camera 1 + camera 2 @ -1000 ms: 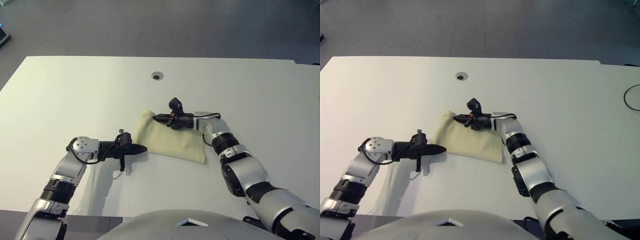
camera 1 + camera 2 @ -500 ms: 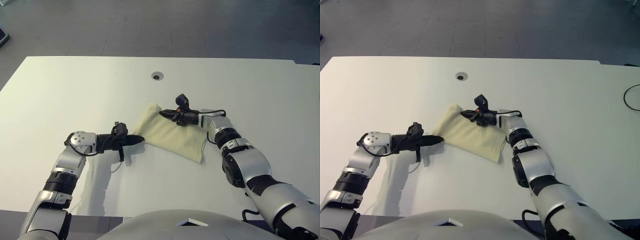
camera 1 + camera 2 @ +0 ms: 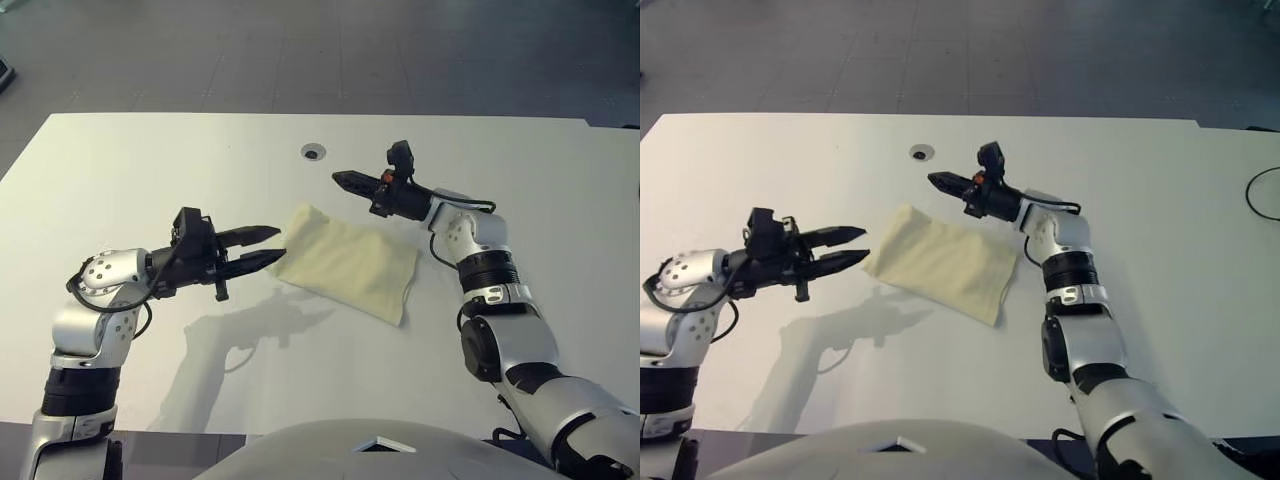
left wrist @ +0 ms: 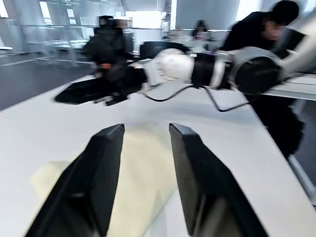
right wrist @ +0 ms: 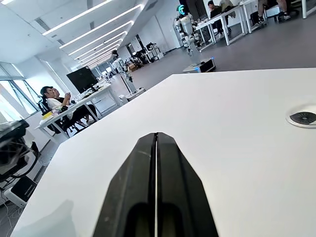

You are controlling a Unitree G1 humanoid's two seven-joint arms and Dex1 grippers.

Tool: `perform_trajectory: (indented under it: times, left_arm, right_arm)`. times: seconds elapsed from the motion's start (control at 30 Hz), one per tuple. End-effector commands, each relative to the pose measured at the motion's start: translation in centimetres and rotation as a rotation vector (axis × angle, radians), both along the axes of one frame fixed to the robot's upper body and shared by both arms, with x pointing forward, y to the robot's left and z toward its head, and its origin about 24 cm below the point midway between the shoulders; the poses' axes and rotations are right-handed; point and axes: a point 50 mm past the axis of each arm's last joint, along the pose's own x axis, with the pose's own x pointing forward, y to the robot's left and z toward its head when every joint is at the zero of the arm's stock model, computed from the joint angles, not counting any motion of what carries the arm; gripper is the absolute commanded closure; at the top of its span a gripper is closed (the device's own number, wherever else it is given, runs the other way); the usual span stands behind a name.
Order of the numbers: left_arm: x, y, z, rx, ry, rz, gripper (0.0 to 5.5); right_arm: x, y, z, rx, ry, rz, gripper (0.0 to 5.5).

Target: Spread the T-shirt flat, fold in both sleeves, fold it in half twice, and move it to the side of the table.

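- Near the middle of the tabletop [image 3: 120, 170]: the T-shirt [image 3: 348, 265], folded to a compact pale pad, lying flat, gripped by nothing.
- Left jaws: parted moderately, empty, hovering just beside the pad's left edge, tips aimed at it.
- Right jaws: pressed together, empty, raised over the pad's far side, near the cable hole [image 3: 314, 152].
- Judged step: folding apparently finished, with only the move to the tabletop's side to do.
- Next: lower to the tabletop, pinch one edge through all layers, then drag or lift sideways slowly, keeping the folds from slipping open.
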Motion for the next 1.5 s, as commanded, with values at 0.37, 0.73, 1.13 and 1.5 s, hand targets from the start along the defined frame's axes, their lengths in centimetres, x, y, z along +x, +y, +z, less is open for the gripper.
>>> perform_trajectory:
  times: [0.37,0.73,1.13,1.5]
  left_arm:
    - [-3.3,-1.0,-1.4,0.115,-0.048,0.187,1.49]
    - [-3.7,-1.2,-2.0,0.114,-0.023,0.171,0.12]
    - [-3.8,-1.3,-2.5,0.122,-0.021,0.167,0.12]
    - [-3.8,-1.4,-2.4,0.118,-0.041,0.181,0.12]
  right_arm:
    - [-0.7,5.4,-4.1,-0.196,0.026,0.084,5.5]
    - [0.1,6.0,-7.6,-0.307,0.128,-0.084,5.5]
    - [0.6,0.2,-10.6,-0.42,0.37,-0.518,5.5]
    - [0.1,-10.7,-10.6,-0.535,0.413,-0.87,5.5]
